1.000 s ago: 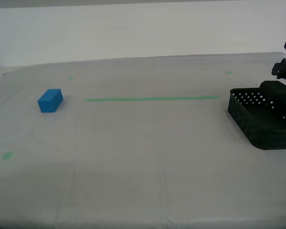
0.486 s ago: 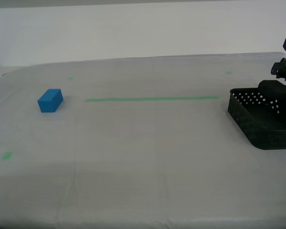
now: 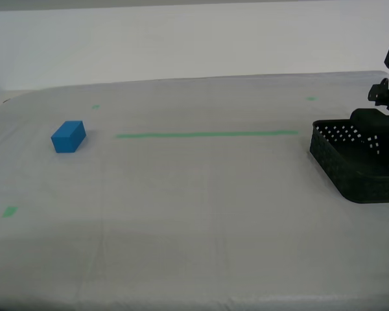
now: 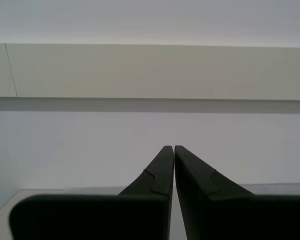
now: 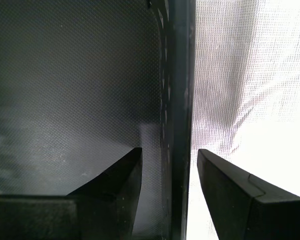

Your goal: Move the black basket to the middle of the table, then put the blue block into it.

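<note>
fingers (image 5: 166, 161) astride black basket (image 3: 358, 161) wall

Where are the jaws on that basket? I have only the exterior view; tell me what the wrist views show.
Observer: My first gripper straddles the basket side, one jaw inside, one outside, not clamped.
Operator: Report the other gripper.
Observer: My second gripper has its jaws shut on nothing, aimed at the room wall.
Operator: Say what is in the basket.
Observer: The floor seen in the first wrist view is bare; the rest is hidden.
</note>
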You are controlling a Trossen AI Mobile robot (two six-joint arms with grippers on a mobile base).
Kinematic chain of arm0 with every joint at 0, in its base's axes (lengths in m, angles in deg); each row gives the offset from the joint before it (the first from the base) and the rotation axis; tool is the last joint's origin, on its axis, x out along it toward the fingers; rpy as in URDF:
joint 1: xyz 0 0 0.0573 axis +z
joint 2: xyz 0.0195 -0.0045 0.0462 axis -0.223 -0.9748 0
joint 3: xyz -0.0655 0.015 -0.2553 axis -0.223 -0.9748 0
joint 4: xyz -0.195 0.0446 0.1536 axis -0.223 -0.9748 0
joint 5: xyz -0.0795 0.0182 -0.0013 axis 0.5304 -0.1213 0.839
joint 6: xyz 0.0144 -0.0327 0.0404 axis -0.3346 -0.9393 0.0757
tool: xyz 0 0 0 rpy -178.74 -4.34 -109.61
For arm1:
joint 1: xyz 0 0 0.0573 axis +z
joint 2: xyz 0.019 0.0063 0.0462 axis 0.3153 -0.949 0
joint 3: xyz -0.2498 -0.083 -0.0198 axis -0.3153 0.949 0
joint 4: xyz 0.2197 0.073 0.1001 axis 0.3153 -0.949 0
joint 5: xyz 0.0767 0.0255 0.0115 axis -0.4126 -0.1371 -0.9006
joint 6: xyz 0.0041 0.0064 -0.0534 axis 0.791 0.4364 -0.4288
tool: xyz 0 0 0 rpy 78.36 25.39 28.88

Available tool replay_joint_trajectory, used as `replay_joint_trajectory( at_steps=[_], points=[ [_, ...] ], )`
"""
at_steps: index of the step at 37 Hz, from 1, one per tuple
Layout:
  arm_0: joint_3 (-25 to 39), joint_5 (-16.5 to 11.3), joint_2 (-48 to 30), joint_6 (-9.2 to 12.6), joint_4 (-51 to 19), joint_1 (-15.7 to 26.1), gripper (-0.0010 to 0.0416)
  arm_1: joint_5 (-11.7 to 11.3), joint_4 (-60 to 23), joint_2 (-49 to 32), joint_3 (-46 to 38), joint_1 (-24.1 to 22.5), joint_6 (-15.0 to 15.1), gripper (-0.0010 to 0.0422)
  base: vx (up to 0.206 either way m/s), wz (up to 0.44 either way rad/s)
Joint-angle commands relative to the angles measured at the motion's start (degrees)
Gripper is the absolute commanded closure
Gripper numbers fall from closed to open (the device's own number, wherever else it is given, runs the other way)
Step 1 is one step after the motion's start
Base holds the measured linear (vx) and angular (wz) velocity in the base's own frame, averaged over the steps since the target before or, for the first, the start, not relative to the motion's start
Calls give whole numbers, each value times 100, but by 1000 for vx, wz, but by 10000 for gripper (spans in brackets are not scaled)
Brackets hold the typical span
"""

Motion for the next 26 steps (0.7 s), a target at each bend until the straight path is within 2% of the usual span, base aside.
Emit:
replay_joint_trajectory(
  at_steps=[1, 18, 26],
  points=[
    [-7, 15, -2, 7, 7, 0, 249, -4, 26, 2, -2, -2, 7, 412, 0, 0],
    [-7, 15, -2, 17, 72, 26, 302, -4, 26, 2, -2, -2, 7, 412, 0, 0],
    [-7, 17, -2, 52, 94, 26, 304, -4, 26, 2, -2, -2, 7, 412, 0, 0]
  ],
)
